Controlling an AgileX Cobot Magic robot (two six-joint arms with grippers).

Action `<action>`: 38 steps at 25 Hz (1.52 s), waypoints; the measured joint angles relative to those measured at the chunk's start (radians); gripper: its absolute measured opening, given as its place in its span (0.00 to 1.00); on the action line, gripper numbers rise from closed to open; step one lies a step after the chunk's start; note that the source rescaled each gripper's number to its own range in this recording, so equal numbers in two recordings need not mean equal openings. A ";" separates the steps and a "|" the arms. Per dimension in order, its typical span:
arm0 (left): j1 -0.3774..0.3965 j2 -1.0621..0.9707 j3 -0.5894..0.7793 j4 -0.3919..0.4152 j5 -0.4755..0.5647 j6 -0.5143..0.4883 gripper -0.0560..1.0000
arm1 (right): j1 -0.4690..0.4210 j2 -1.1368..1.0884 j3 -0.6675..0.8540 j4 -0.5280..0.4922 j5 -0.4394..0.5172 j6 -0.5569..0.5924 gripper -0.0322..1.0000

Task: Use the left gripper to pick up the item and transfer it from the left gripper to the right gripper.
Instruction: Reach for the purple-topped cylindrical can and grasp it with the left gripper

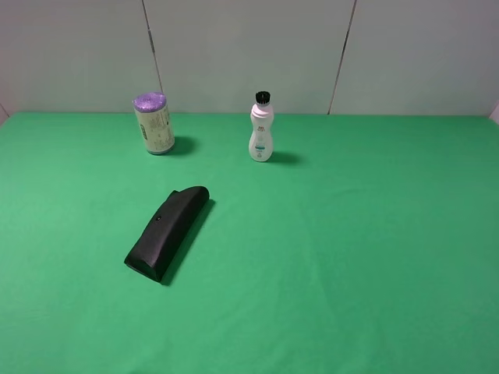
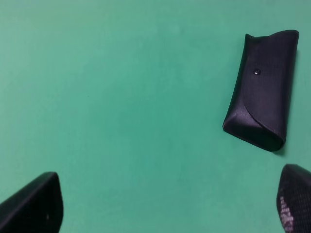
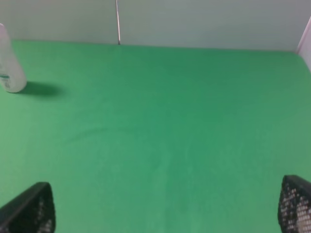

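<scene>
Progress: nothing of the task was done; the canister (image 1: 153,123) stood upright on the desk (image 1: 351,257), touched by neither claw.
Left claw (image 2: 172,194): fingers spread wide, with only bare green desk between them, pinching nothing.
Right claw (image 3: 165,204): fingers likewise spread wide and empty, above open desk.
Canister's place: outside what the left claw's camera took in, so neither between its fingers nor just ahead of them. It looked well apart from both claws, and neither claw reached into the high view.
Near the left claw: the black case (image 2: 262,87) lay flat ahead of the fingertips, toward one finger's side, and apart from both fingers.
Near the right claw: the white bottle (image 3: 8,68) stood upright far ahead and off to one side, cut by the edge of that claw's view.
Left to do: everything, by the look of it. The left claw had to reach the canister, pinch it and lift it, meet the right claw, and let go once the right claw held it.
Count: one canister, one white bottle, one black case, two claws with two fingers each.
</scene>
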 joint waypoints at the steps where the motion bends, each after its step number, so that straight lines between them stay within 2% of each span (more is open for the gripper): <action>1: 0.000 0.000 0.000 0.000 0.000 0.000 0.70 | 0.000 0.000 0.000 0.000 0.000 0.000 1.00; 15: 0.000 0.000 0.000 0.001 0.000 -0.002 0.70 | 0.000 0.000 0.000 0.000 0.000 0.000 1.00; 22: 0.000 0.000 -0.003 0.023 0.000 -0.053 0.70 | 0.000 0.000 0.000 0.000 0.000 0.000 1.00; 27: 0.000 0.066 -0.083 0.038 0.023 -0.086 0.70 | 0.000 0.000 0.000 0.000 0.000 0.000 1.00; 33: 0.000 0.294 -0.230 0.042 0.045 -0.094 0.70 | 0.000 0.000 0.000 0.000 0.000 0.000 1.00; 35: 0.000 0.392 -0.285 0.042 0.044 -0.074 0.73 | 0.000 0.000 0.000 0.000 0.000 0.000 1.00; 38: 0.000 0.539 -0.369 0.042 0.039 -0.013 0.89 | 0.000 0.000 0.000 0.000 0.000 0.000 1.00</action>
